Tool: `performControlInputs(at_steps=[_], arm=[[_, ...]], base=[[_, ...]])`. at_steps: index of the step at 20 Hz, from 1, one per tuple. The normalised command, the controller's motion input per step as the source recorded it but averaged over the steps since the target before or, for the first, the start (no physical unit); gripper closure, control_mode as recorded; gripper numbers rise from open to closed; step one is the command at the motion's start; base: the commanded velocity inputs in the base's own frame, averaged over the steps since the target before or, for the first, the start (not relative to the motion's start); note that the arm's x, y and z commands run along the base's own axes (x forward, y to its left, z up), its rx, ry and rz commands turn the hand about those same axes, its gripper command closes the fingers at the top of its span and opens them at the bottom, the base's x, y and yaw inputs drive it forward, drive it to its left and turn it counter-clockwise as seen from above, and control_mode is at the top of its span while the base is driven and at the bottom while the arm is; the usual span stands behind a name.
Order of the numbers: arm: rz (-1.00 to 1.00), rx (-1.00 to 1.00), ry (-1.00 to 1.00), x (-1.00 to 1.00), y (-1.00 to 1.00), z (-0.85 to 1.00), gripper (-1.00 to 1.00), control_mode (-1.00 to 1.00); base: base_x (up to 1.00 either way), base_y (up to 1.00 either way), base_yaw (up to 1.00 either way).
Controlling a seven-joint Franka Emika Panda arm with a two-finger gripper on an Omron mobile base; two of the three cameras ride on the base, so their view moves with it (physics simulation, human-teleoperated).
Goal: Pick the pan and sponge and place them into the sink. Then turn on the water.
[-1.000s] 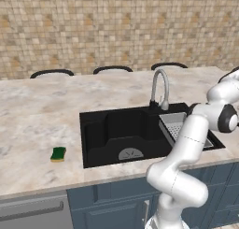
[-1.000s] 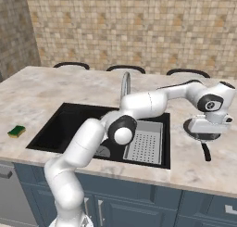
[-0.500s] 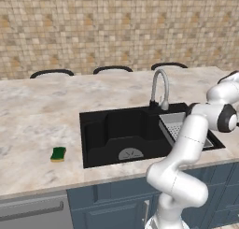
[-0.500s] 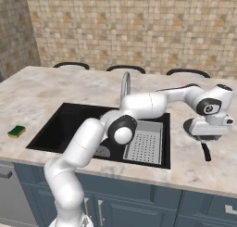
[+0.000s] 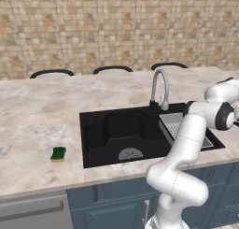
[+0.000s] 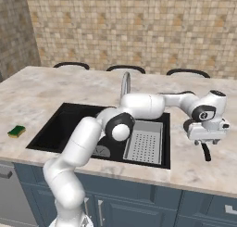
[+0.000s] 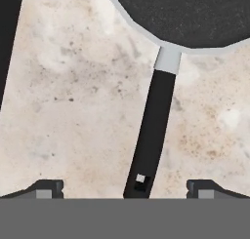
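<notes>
Black pan (image 7: pixel 188 13) at top of hand view, flat on the marble counter (image 7: pixel 73 87), handle (image 7: pixel 151 130) running down the frame between the two fingertips (image 7: pixel 46 188). Jaws spread wide, straddling the handle, not touching it, nothing pinched. Gripper (image 7: pixel 124 189) lined up along the handle, presumably for a pinch across it near the free end; handle sits slightly right of centre between the tips.

Right base view: gripper (image 6: pixel 203 137) at right of frame, low over the counter, handle end (image 6: pixel 205 152) poking out below it. Sink (image 6: pixel 51 129) centre-left, drainer tray (image 6: pixel 144 142) between basin and pan. Faucet (image 6: pixel 125 85) at back edge of basin.

Sponge (image 5: pixel 58 153) at left of left base view, on the counter just beside the sink's left rim, untouched. Same sponge (image 6: pixel 16 131) at far left of right base view.

Room: bare counter on both sides of the handle, good for closing. Front counter edge near the handle end, so little margin there. Path to basin crosses the tray and passes the faucet; likely needs lift first. No water running.
</notes>
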Motion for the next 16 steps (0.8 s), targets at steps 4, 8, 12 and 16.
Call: performControlInputs(at_steps=[4, 8, 12, 16], arm=[[-0.01, -0.01, 0.00, 0.08, -0.04, -0.28, -1.00, -1.00], [0.00, 0.00, 0.00, 0.12, -0.12, -0.23, -1.00, -1.00], [0.02, 0.00, 0.00, 0.18, -0.15, -0.20, -1.00, -1.00], [0.02, 0.00, 0.00, 0.22, -0.18, -0.17, -1.00, -1.00]], base=[[0.00, 0.00, 0.00], [0.00, 0.00, 0.00], [0.00, 0.00, 0.00], [0.00, 0.00, 0.00]])
